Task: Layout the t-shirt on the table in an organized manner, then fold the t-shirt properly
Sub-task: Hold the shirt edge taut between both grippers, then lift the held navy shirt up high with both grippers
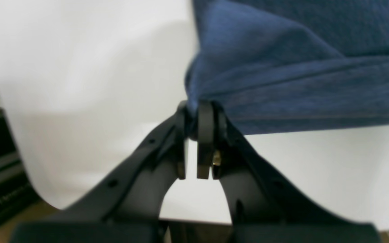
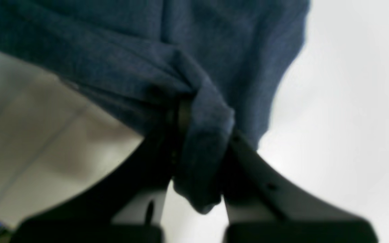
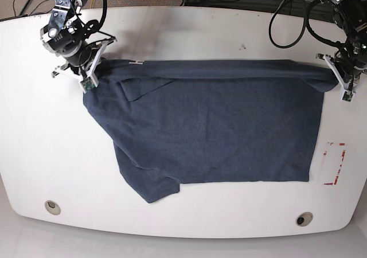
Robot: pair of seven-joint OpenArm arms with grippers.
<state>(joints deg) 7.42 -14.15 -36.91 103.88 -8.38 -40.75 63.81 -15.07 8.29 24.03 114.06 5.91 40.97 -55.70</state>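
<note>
Layout step: dark blue cotton t-shirt (image 3: 212, 132) lay spread on white glossy table (image 3: 172, 28); both grippers' fingers (image 1: 205, 121) clamped far corners. Next probably tension, lower flat.

Base view is looking straight down on the whole table (image 3: 172, 34). Both wrist views are looking close along their jaws, somewhat blurred, sharing the t-shirt (image 3: 218, 126).
</note>
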